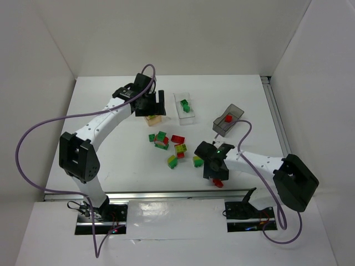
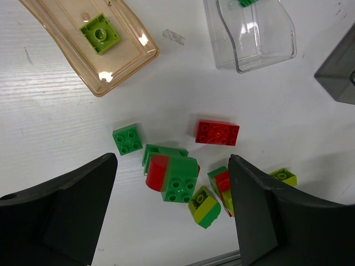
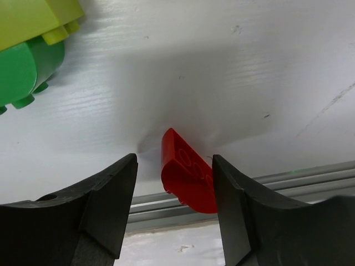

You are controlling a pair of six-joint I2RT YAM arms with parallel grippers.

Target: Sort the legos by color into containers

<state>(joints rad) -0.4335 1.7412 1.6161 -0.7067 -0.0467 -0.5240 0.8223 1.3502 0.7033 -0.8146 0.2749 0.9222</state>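
Observation:
My left gripper (image 1: 157, 105) hangs open and empty over the orange-tan bin (image 1: 155, 117), which holds a yellow-green brick (image 2: 100, 33). The clear bin (image 1: 185, 108) holds two green bricks (image 1: 184, 104). The dark grey bin (image 1: 228, 119) holds a red brick (image 1: 228, 118). Loose legos lie mid-table: a green brick (image 2: 127, 139), a red brick (image 2: 217, 132), a red and green stack (image 2: 176, 176) and a yellow-green and green stack (image 2: 204, 207). My right gripper (image 3: 175, 188) is open, low at the table's front edge. A red brick (image 3: 186, 172) lies between its fingers, close against the right finger (image 3: 244, 210).
A metal rail (image 3: 310, 174) runs along the table's front edge just in front of the red brick. A yellow-green and green stack (image 3: 28, 50) lies beyond the right gripper to its left. White walls enclose the table on three sides.

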